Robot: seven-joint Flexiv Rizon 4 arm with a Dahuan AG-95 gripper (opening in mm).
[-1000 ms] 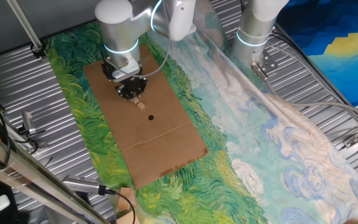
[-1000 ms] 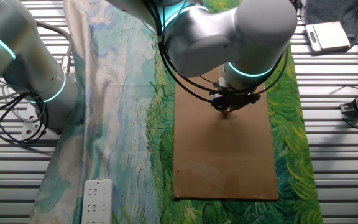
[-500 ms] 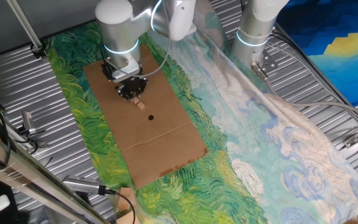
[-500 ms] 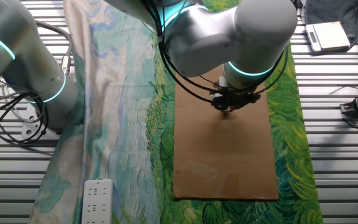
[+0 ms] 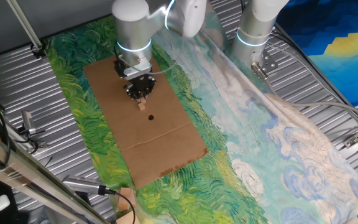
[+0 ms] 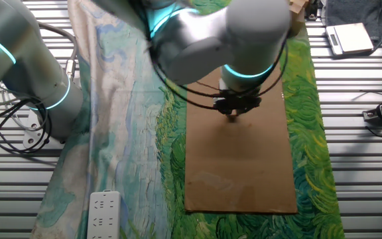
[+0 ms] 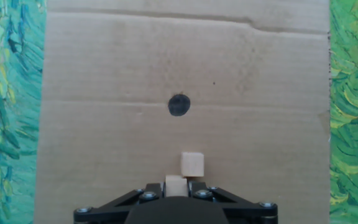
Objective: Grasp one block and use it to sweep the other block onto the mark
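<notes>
While gripper [image 7: 176,186] clamps one block [image 7: 175,185], other block [image 7: 192,165] touching ahead, mark [image 7: 179,104] beyond.

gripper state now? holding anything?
Gripper: shut on held block, low over the cardboard; free block just ahead, short of the mark.

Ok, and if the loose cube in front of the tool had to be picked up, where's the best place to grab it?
Probably come straight down from above and pinch the loose cube on its two upright side faces, left and right in the hand view. It sits flat on the cardboard, and the held cube in the tool crowds its near side.
</notes>
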